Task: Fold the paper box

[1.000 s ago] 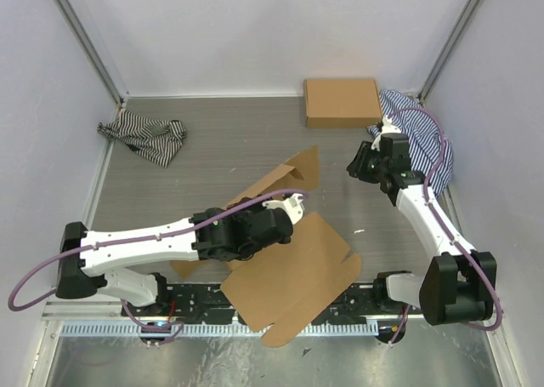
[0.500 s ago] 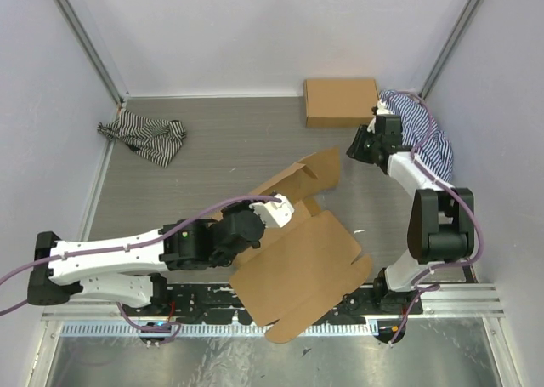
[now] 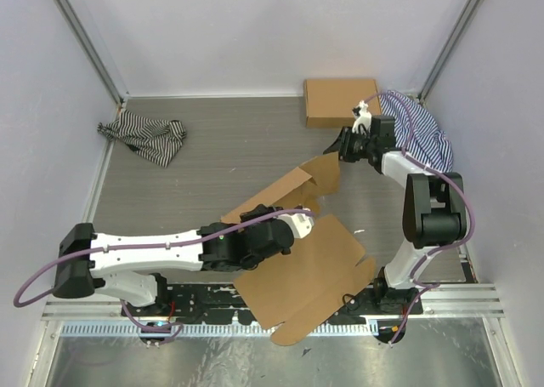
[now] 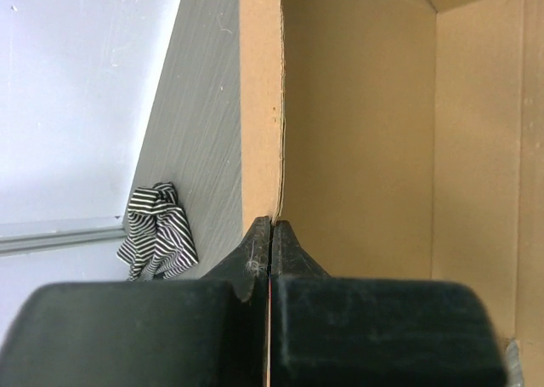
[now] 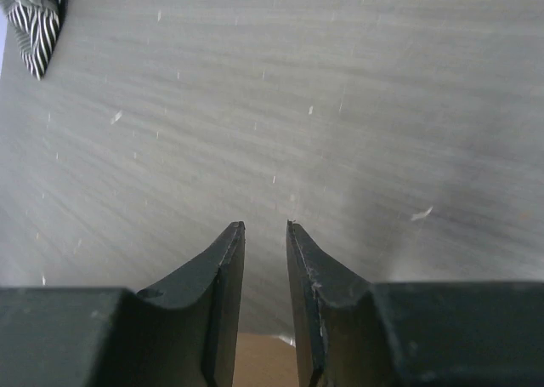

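Nearest you, the paper box [image 3: 316,272] lies at near centre, one panel flat and another raised toward the far side. Your left gripper [image 4: 270,227] is pinched on that raised panel's edge (jaws tight on cardboard). Farther off, the right gripper [image 5: 264,231], jaws slightly apart and empty, hangs just beyond the panel's far right corner, so the box lies near-left of it.

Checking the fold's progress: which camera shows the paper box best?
Top external: nearly the whole paper box shows, one panel raised. Left wrist shows a panel edge pinched by the left gripper and broad panel faces beside it; right wrist, just a brown sliver.
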Available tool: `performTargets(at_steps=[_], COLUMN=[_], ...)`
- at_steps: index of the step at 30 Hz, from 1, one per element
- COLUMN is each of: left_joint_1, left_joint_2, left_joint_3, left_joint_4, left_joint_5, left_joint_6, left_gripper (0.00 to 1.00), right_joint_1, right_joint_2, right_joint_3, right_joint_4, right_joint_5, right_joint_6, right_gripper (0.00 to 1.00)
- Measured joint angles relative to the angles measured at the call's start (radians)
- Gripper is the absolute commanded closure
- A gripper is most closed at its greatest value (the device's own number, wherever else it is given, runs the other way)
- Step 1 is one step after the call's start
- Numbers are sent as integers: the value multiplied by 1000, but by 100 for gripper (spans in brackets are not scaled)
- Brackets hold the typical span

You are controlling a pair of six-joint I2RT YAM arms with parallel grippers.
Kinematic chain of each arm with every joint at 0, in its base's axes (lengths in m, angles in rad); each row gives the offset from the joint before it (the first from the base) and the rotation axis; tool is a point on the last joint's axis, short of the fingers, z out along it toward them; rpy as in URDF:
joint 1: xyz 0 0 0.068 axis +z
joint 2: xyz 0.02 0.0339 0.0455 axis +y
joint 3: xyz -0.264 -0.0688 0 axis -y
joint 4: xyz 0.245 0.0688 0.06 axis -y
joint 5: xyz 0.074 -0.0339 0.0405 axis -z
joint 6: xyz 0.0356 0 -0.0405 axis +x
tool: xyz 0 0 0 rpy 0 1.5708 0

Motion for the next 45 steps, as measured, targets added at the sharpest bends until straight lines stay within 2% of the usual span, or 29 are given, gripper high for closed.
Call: performTargets(at_steps=[6,11,18,28,34,41,45], left_joint_1=[0,0,-6,-10,-11,-11,-12], left_joint_2=[46,47,47,90,110,118,142], left_joint_3=[8,10,26,84,89,111,135], left_joint_4=[0,-1,-26,-94,-110,-150,-188], left_joint_5=[-21,-34,-38,-40,-49,-60,-67], left_joint_6=[13,11,-15,-91,-113,-156,-193], left_gripper=[100,100,100,100,100,100,100], right_joint_1=[0,0,0,22,50,147,156], right_joint_2=[-54,-190,-409,-504,-576,-640,-703], right_joint_3=[-167,-274,-347,-464,-576,-603,-634], right_joint_4=[19,3,0,14,54,99,102], right_joint_5=[-69,-65,-54,-48,-32,-3,33], right_joint_6=[-26,-40,-40,-13,18,23,28], right_gripper=[68,68,66,64,59,49,46])
